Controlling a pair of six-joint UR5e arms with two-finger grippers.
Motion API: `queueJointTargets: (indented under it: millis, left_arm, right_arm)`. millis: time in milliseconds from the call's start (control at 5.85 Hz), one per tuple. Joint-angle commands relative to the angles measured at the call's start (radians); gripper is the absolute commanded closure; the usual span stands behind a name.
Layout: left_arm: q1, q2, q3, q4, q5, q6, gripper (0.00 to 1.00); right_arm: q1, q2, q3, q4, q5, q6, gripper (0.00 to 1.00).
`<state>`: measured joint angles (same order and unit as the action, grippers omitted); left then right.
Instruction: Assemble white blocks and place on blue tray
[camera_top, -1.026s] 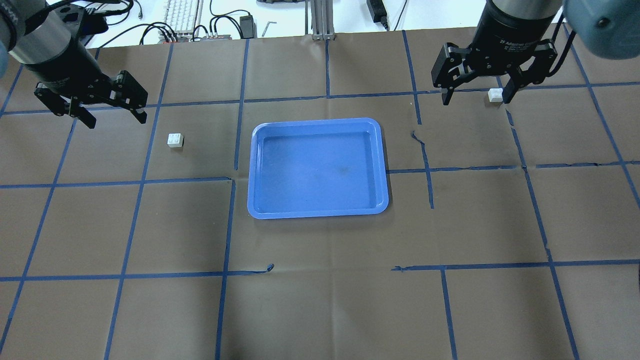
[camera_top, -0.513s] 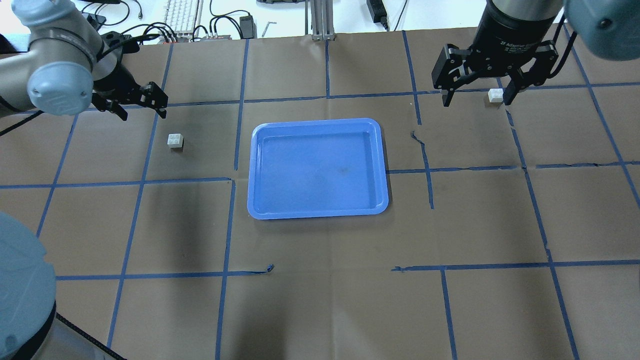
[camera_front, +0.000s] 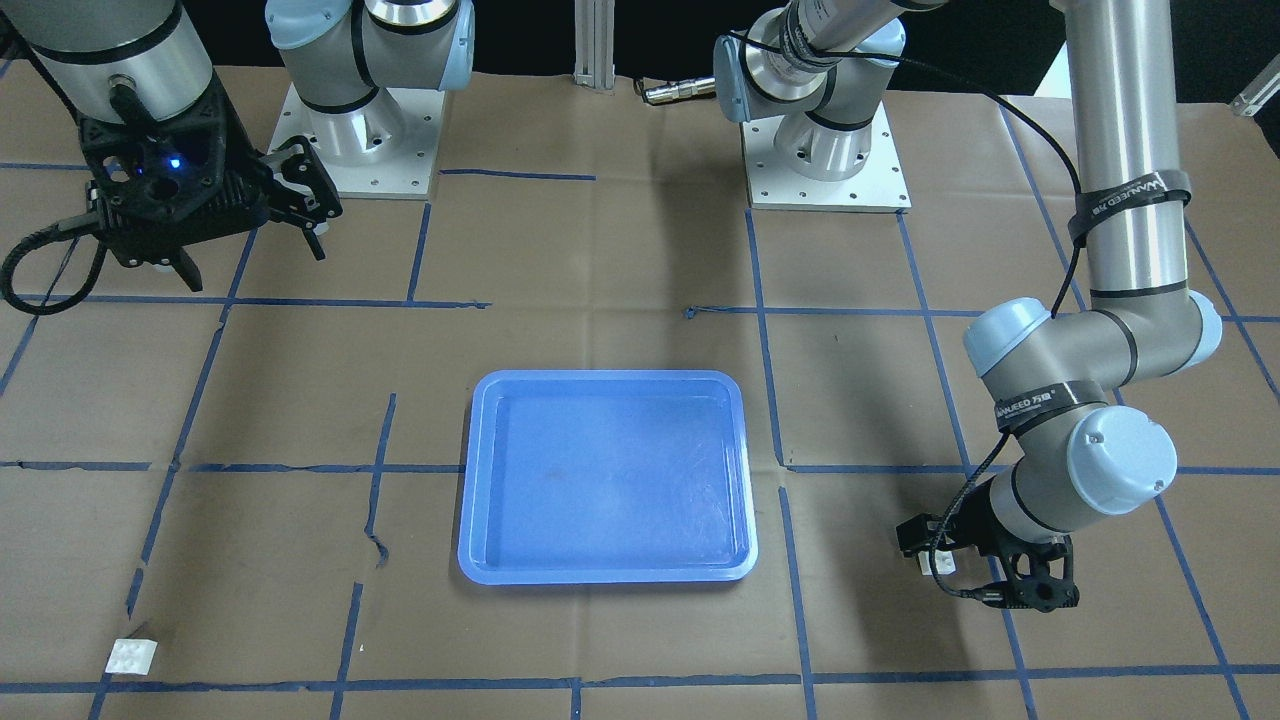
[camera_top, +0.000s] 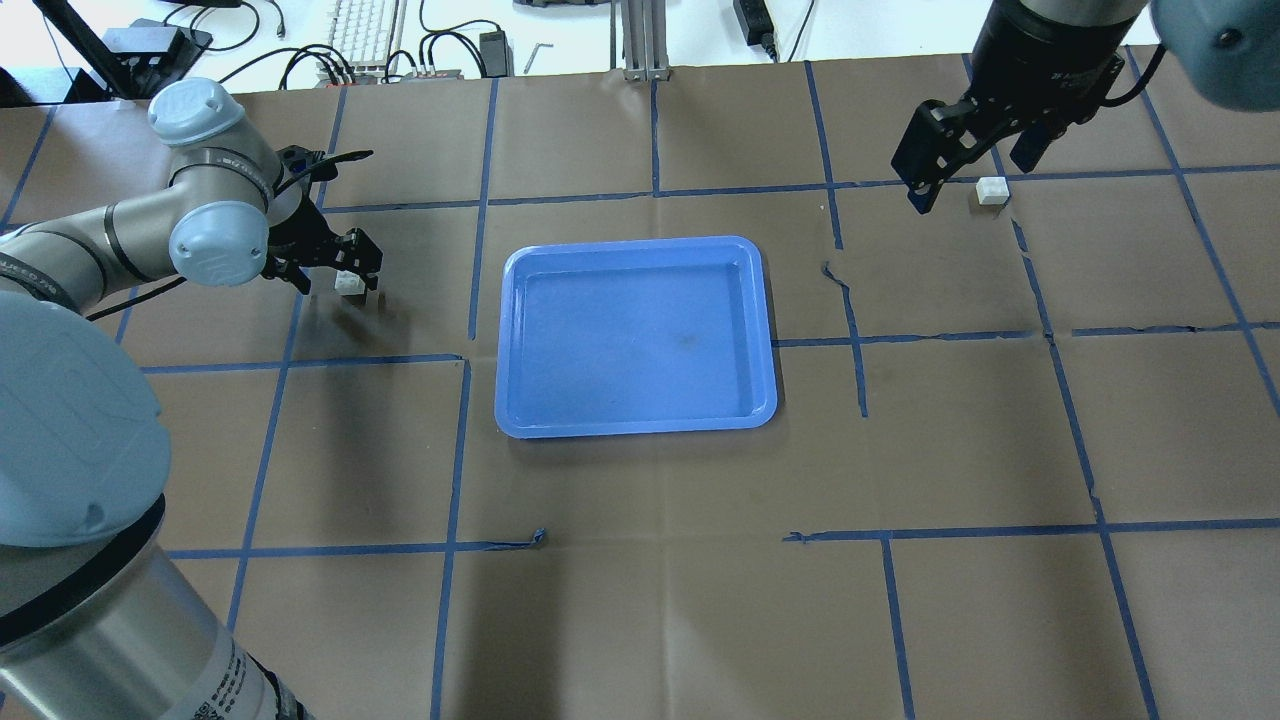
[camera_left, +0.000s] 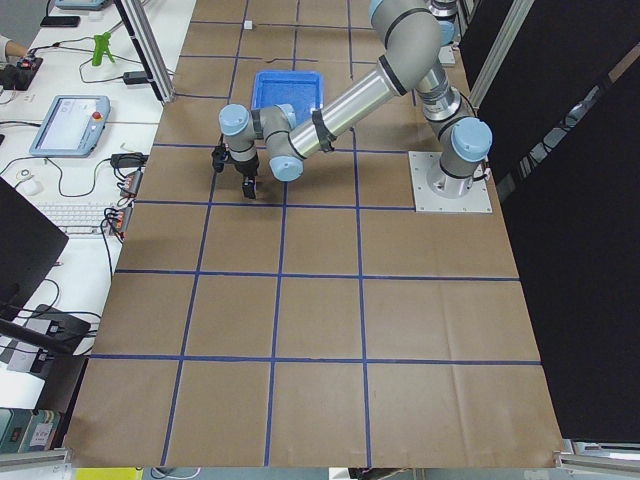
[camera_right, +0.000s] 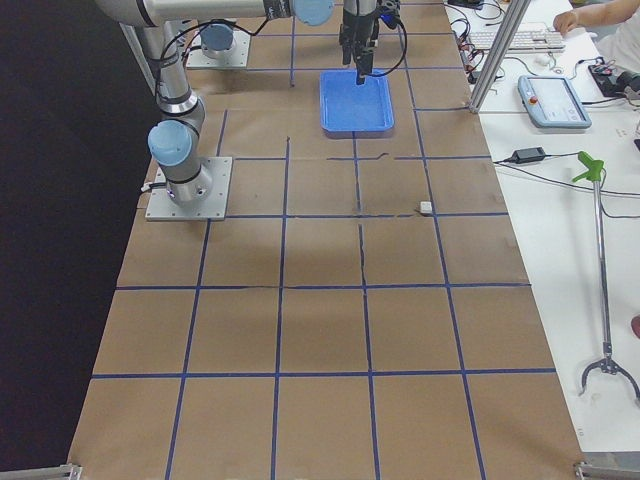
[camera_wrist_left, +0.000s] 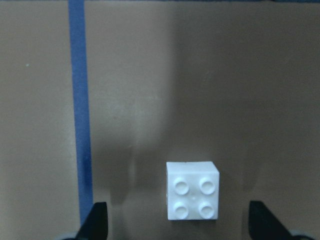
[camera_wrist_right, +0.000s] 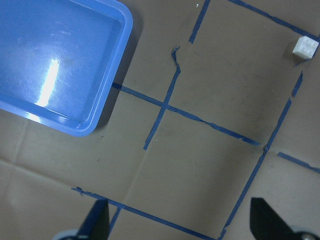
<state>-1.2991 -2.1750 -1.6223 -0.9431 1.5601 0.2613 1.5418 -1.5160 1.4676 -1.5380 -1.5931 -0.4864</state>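
Observation:
One white block (camera_wrist_left: 192, 197) lies studs up on the brown paper, left of the blue tray (camera_top: 636, 335). My left gripper (camera_top: 338, 278) is low over it and open, one finger on each side and clear of it (camera_wrist_left: 178, 227); the front view shows the same (camera_front: 938, 563). The second white block (camera_top: 991, 190) lies at the far right. My right gripper (camera_top: 970, 180) hangs open and empty high above the table, well away from it. The right wrist view shows that block (camera_wrist_right: 305, 47) far off and a corner of the tray (camera_wrist_right: 50, 65). The tray (camera_front: 605, 475) is empty.
Blue tape lines cross the brown paper table cover. A keyboard (camera_top: 362, 30), cables and an aluminium post (camera_top: 640, 40) lie beyond the far edge. The two arm bases (camera_front: 825, 160) stand on the robot's side.
My left arm swung in and down from the far left, and its open gripper now straddles the left white block. My right gripper turned and shifted slightly, still open high up, well away from the other block.

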Motion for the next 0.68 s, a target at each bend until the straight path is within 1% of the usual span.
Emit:
queueJointTargets:
  millis: [0,171,342,513]
  left_arm:
    - [0.000,0.007,-0.002,0.007,0.000,0.001,0.07]
    - [0.000,0.011,-0.002,0.010,-0.002,0.004,0.17]
    - [0.000,0.009,0.004,0.010,-0.002,0.007,0.50]
    - [0.000,0.012,0.015,0.010,-0.003,0.010,0.76]
  right_arm:
    - [-0.047,0.035,-0.004,-0.020,0.002,-0.368,0.00]
    - [-0.081,0.060,-0.010,-0.030,0.007,-0.550,0.00]
    - [-0.107,0.092,-0.022,-0.031,0.008,-0.733,0.00]
    - [-0.144,0.127,-0.051,-0.031,0.010,-0.924,0.00]
